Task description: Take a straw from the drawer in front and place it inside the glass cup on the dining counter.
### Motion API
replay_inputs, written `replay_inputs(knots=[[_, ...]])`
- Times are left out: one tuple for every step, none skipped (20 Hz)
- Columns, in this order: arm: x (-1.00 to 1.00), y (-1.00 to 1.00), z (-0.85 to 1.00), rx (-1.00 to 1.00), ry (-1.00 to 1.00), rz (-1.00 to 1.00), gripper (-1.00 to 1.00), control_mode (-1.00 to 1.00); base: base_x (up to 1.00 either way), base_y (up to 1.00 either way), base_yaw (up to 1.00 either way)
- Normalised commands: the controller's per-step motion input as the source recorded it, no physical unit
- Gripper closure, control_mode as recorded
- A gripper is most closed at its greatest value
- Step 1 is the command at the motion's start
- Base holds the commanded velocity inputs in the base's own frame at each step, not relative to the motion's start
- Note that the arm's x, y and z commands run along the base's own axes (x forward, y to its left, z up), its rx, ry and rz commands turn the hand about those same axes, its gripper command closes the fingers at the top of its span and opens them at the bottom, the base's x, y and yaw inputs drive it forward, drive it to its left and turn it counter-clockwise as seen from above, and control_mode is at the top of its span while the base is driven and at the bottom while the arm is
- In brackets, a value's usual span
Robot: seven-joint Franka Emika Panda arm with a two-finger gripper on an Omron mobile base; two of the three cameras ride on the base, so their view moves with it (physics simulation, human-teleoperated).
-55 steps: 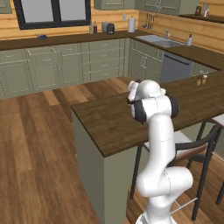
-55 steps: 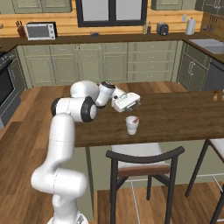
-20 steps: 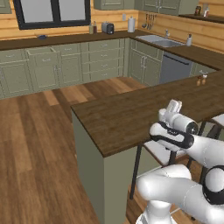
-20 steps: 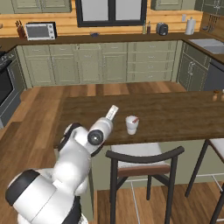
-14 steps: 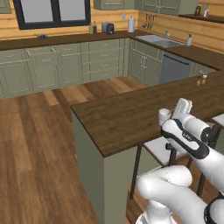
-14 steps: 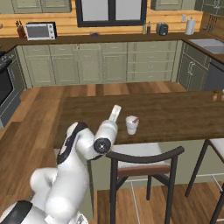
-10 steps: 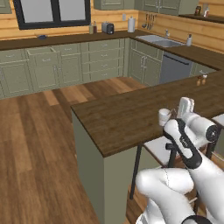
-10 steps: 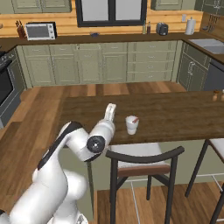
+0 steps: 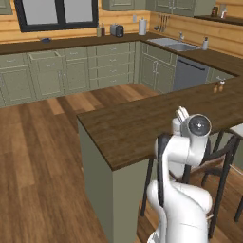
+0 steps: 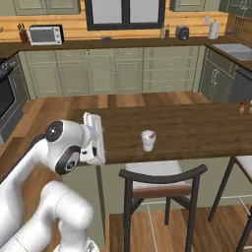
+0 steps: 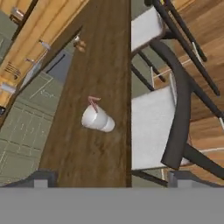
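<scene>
A white glass cup point(image 10: 147, 141) stands upright on the dark-brown dining counter point(image 10: 197, 128), near its front edge. The thin reddish-pink straw point(image 10: 152, 134) leans inside it, its tip over the rim. In the hand view the cup point(image 11: 97, 119) and straw point(image 11: 92, 104) lie ahead on the counter point(image 11: 96, 65). My gripper point(image 11: 111, 179) is open with nothing between its fingertips point(image 11: 41, 177), well short of the cup. The white hand point(image 10: 94, 138) hangs left of the cup at the counter's front edge. Drawers are in view in the back cabinets.
A dark-framed stool point(image 10: 157, 182) with a pale seat stands under the counter below the cup, also the stool point(image 11: 153, 127) in the hand view. Two small shakers point(image 10: 243, 107) sit at the counter's far right. Sage-green wall cabinets point(image 10: 123, 69) line the back.
The hand has left the cup, swung down and around, and now sits left of it by the counter's front edge. The straw stays in the cup.
</scene>
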Motion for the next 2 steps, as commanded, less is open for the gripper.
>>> replay_inputs(knots=[[-0.24,0.34,0.39,-0.40,0.74,0.03,-1.00,-1.00,0.00,0.00,0.00],[-0.25,0.26,0.35,-0.38,0.72,0.05,-1.00,-1.00,0.00,0.00,0.00]])
